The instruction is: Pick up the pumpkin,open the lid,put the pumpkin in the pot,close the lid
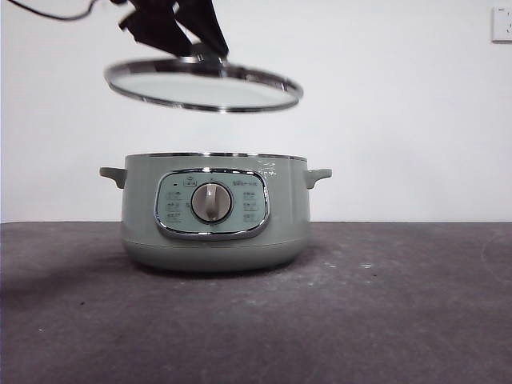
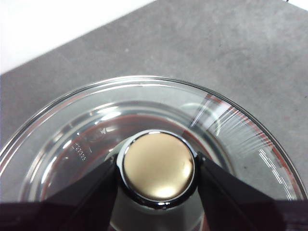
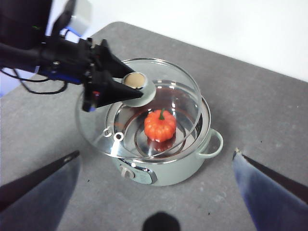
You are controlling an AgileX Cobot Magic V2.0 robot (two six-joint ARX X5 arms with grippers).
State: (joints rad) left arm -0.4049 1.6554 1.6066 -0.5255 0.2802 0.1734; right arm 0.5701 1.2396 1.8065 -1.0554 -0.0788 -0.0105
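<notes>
The sage-green pot stands on the dark table, its dial facing the front camera; it also shows in the right wrist view. The orange pumpkin sits inside the pot, seen through the glass. My left gripper is shut on the knob of the glass lid and holds it tilted in the air above the pot, shifted a little to the left. The lid shows in the right wrist view too. My right gripper is open and empty, high above the pot.
The grey table runs wide around the pot. A white wall stands behind, with a wall socket at the upper right. A black cable hangs from the left arm.
</notes>
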